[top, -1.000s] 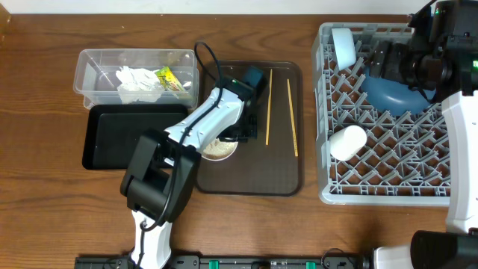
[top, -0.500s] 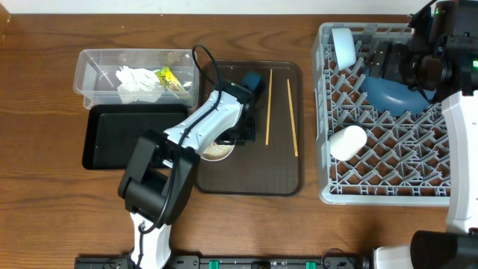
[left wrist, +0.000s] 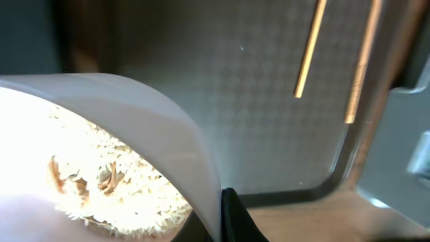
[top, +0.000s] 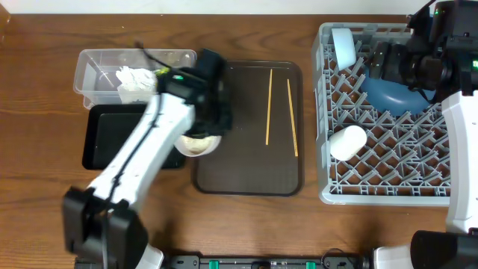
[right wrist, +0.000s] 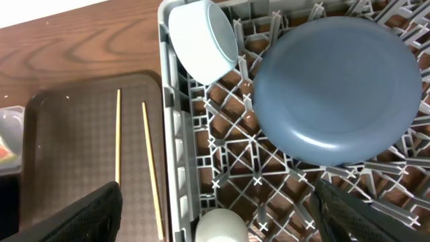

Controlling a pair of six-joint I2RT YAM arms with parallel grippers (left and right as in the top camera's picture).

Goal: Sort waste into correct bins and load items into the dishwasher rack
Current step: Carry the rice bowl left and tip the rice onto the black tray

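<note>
Gripping the small white bowl [top: 198,143] by its rim, the left pincer [top: 213,128] is clamped shut on it; the wrist view shows one dark finger [left wrist: 232,215] pressed against the outside of the wall. Rice [left wrist: 101,181] lies in the bowl. Seen from overhead, the bowl appears where the left edge of the brown serving tray [top: 250,168] meets the right end of the black tray [top: 112,138]; it hangs above them.

Just beyond the black tray, on its far side, the clear tub [top: 93,71] holds the crumpled tissue [top: 134,82] and the snack wrapper [top: 160,73], the latter partly hidden by the arm. Two chopsticks [top: 269,104] [top: 293,116] lie nearly parallel on the right half of the serving tray, apart from each other.

At the right of the bench [top: 45,90] stands the dishwasher rack [top: 385,175]. It carries the light-blue bowl [top: 343,45] on edge in its far left corner, the dark-blue bowl [top: 392,93] beside it, and the white cup [top: 347,142] nearer. Over the rack's far side the right pincer [right wrist: 216,202] has its fingers [right wrist: 80,215] spread wide, with nothing between them.
</note>
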